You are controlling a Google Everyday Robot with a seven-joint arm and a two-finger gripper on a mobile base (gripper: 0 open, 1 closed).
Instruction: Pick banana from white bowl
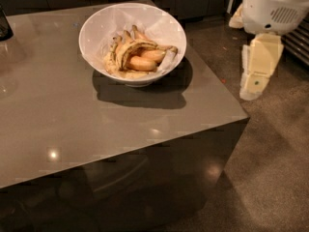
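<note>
The white bowl stands at the back of the glossy grey-brown table. In it lies the banana, long, curved and pale yellow with dark streaks, arching over shorter orange-yellow bananas. My gripper is cream-coloured and hangs down from the white arm housing. It is to the right of the table, over the floor, about half a bowl's width from the bowl's right rim and apart from it. It holds nothing that I can see.
A dark object stands at the table's far left edge. The table's right edge lies between the gripper and the bowl. Dark cabinets run along the back. Speckled floor lies to the right.
</note>
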